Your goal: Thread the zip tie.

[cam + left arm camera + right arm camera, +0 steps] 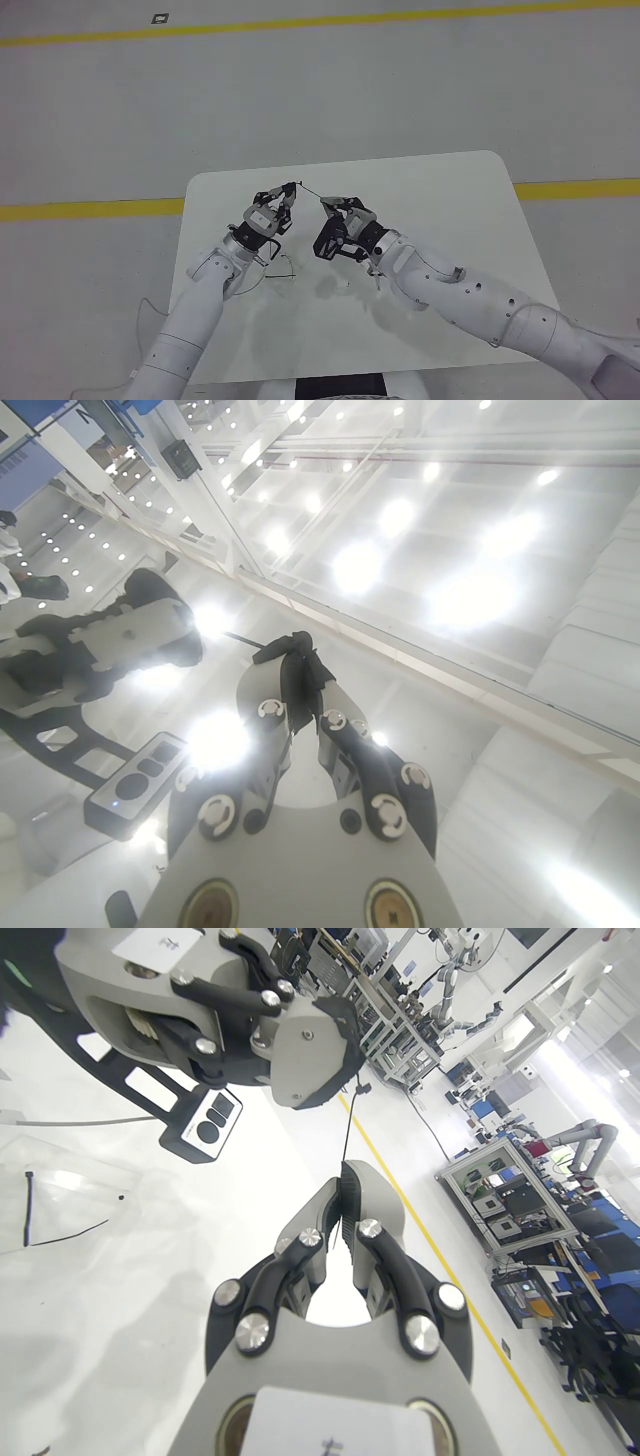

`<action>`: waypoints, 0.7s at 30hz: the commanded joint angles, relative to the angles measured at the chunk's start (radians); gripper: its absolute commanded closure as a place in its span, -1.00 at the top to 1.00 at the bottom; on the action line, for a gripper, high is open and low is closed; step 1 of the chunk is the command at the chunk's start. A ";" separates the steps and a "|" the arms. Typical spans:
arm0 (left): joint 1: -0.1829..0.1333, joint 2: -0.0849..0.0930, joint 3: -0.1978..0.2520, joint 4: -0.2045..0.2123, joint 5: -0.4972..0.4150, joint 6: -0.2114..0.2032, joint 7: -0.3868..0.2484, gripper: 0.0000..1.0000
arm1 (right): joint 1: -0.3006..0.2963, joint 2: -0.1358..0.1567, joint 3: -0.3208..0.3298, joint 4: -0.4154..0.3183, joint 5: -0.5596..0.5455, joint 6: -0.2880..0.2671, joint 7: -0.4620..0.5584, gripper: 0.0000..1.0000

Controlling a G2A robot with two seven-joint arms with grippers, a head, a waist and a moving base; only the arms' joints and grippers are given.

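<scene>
A thin black zip tie (311,192) spans the short gap between my two grippers, above the white table (450,200). My left gripper (290,190) is shut with the tie's head end at its black pads (300,650). The head (361,1089) pokes out just past those fingertips. From there the strap (348,1128) runs straight to my right gripper (342,1185), which is shut on it. In the left wrist view the strap (242,640) leaves the fingertips toward the other arm.
A clear plastic bag (70,1188) lies flat on the table beneath the left arm, with a second black zip tie (28,1215) on it. The table's far edge (350,165) is close behind the grippers. Open tabletop stretches to the right.
</scene>
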 commanded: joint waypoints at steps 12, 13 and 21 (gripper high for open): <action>-0.009 0.001 -0.013 -0.001 -0.013 -0.006 -0.004 -1.00 | -0.047 0.020 0.043 -0.010 0.000 0.019 0.014 -1.00; -0.011 0.001 -0.018 -0.001 -0.016 -0.010 -0.005 -1.00 | -0.054 0.020 0.049 -0.009 0.000 0.024 0.017 -1.00; -0.004 0.013 -0.082 -0.017 -0.032 0.010 -0.016 -1.00 | -0.119 0.021 0.134 0.008 0.011 0.065 0.054 -1.00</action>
